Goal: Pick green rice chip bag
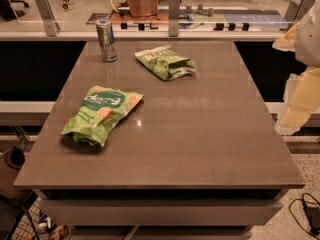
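The end effector [299,99] is hanging at the right edge of the view, just off the right side of the desk [210,144] and above its level, showing only as pale, partly cropped shapes; how far open it is cannot be told, and nothing is appearing in its hold. The green rice chip bag [101,115] is lying flat on the desk well apart from the end effector, across nearly the whole desk width toward the left of the view and a little nearer the camera. Its long axis is running diagonally, with the logo end pointing up and toward the end effector and the crumpled end trailing away toward the near left corner. A smaller olive-green bag [166,62] is sitting closer to the end effector, farther back, and a metal can [106,40] is standing beyond it at the back edge. With one arm only, the coming move is probably calling for a long sideways reach past the olive bag, then a turn of the wrist to close across the bright bag's short width rather than along its length
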